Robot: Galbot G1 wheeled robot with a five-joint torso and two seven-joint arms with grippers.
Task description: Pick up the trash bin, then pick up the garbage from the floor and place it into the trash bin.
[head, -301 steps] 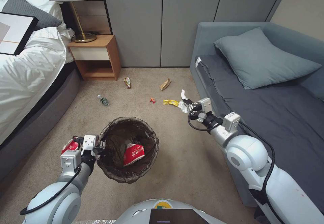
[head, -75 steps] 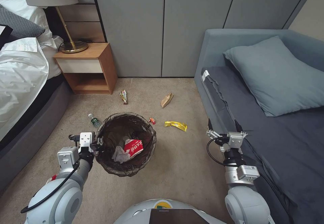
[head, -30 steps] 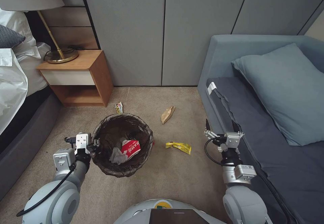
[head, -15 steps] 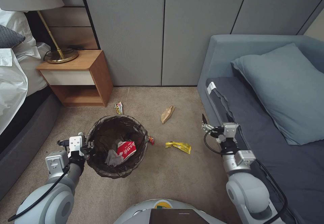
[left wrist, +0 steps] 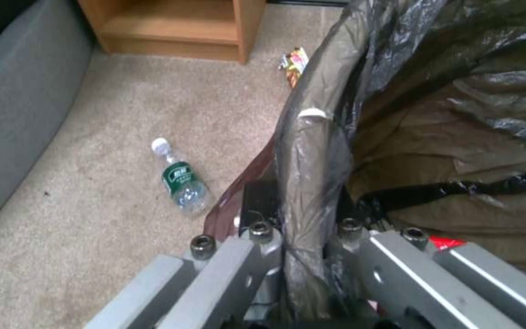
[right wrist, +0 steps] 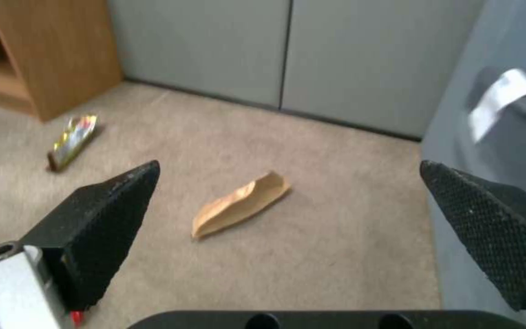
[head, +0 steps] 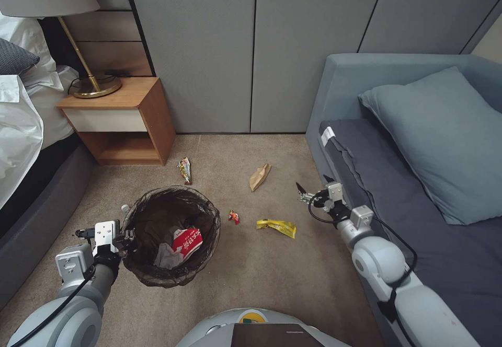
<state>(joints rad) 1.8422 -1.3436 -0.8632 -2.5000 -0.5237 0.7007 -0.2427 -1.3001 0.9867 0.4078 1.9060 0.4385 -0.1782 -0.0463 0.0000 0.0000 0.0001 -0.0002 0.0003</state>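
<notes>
Two grippers are at work. The left gripper [head: 125, 236] is pinched on the rim of the trash bin [head: 206, 242]; the left wrist view shows its metal fingers [left wrist: 257, 256] clamped either side of the bag-covered lip [left wrist: 302, 183]. The bin is round, lined with a thin, glossy, wrinkled dark bag folded over the edge, and it is held low at the robot's left front. Inside lie a red-and-white crumpled packet [head: 187, 240] and a white tissue [head: 166, 257].

The right gripper [head: 314, 191] hangs spread wide and empty over the floor [head: 272, 274], close beside the grey sofa [head: 444, 242]. In its wrist view its black, wedge-shaped, stippled fingertips [right wrist: 102, 219] stand far apart, with a flattened brown paper scrap [right wrist: 240, 203] lying on the carpet between them.

Short-pile beige carpet carries the remaining litter: a yellow snack wrapper [head: 277, 227] near the right gripper, a small red piece [head: 234, 216] just beside the bin, a shiny striped wrapper [head: 184, 169] near the wooden nightstand [head: 123, 119], and a clear green-labelled bottle [left wrist: 181, 180] lying on its side by the bin.
</notes>
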